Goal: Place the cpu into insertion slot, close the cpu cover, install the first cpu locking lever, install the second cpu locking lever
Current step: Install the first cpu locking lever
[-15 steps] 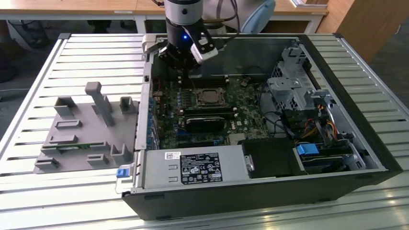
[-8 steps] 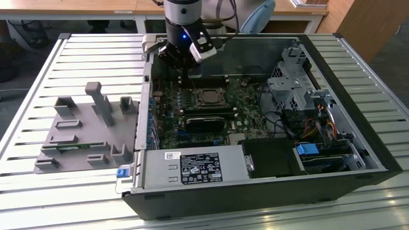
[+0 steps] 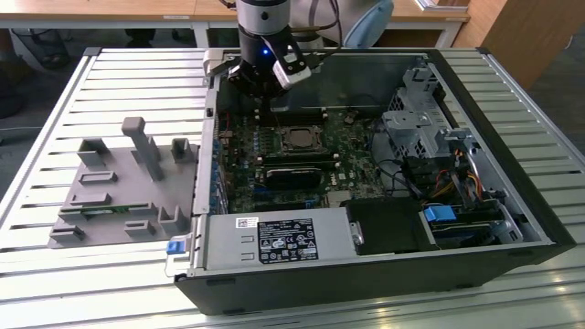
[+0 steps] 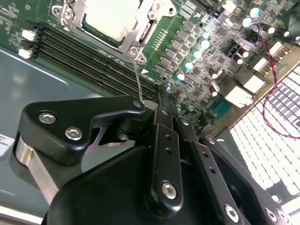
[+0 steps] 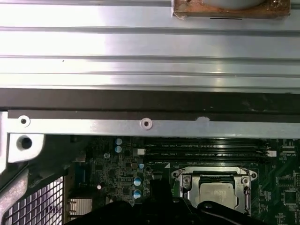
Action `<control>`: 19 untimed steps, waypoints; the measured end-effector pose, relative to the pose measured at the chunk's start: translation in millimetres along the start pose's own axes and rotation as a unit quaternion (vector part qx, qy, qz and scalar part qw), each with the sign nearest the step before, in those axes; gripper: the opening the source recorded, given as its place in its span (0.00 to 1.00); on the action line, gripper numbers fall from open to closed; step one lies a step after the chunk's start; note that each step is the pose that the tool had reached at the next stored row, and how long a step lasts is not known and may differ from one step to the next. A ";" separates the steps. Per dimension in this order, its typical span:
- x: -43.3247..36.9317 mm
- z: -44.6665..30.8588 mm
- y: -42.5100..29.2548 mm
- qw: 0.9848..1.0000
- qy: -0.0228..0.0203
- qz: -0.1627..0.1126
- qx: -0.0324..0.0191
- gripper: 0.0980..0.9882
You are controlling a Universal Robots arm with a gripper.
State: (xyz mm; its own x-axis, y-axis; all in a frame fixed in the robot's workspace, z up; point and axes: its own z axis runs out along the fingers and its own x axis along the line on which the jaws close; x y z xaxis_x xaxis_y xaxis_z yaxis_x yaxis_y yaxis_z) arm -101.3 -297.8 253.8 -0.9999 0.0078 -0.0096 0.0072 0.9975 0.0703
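The cpu (image 3: 298, 138) lies in the insertion slot on the motherboard, silvery top up, seen also in both wrist views (image 4: 112, 18) (image 5: 218, 190). The cpu cover (image 4: 143, 29) lies flat over it as a silver frame (image 5: 186, 183). A thin wire locking lever (image 4: 137, 77) rises from the socket's corner up to my gripper (image 4: 157, 96). The gripper (image 3: 264, 96) hangs just behind the socket, toward the exterior view's left, and its fingers look shut on the lever's upper end.
The open computer case (image 3: 512, 178) lies on a slatted metal table. Long black memory slots (image 4: 89, 56) run beside the socket. A drive cage (image 3: 412, 130), a power supply (image 3: 274, 240) and a red cable (image 4: 274, 89) are nearby. A grey fixture (image 3: 119, 185) stands left of the case.
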 end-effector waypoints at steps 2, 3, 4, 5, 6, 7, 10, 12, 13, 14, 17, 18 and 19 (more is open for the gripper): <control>-3.5 0.3 0.2 1.000 0.000 0.000 0.000 0.02; -5.6 0.5 0.3 1.000 0.000 0.000 0.000 0.02; -8.0 0.7 0.5 1.000 0.000 0.000 0.000 0.02; -10.7 0.9 0.8 1.000 0.000 0.000 0.000 0.02; -13.2 1.0 1.0 1.000 0.000 0.000 0.000 0.02; -15.6 1.2 1.3 1.000 0.000 0.000 0.000 0.02; -23.2 1.6 2.0 1.000 0.000 0.000 0.000 0.02; -29.3 1.8 2.4 1.000 0.000 0.000 0.000 0.02; -32.5 2.0 2.6 1.000 0.000 0.000 0.000 0.02; -35.8 2.1 2.7 1.000 0.000 0.000 0.000 0.02; -43.7 2.4 2.8 1.000 0.000 0.000 0.000 0.02; -45.9 3.1 2.8 1.000 0.000 0.000 0.000 0.02; -45.9 3.5 2.6 1.000 0.000 0.000 -0.001 0.02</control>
State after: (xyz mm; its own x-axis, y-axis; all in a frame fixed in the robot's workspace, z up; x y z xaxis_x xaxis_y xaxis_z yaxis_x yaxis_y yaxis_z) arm -55.3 -295.3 250.9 -0.9999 0.0080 -0.0095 0.0072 0.9973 0.0731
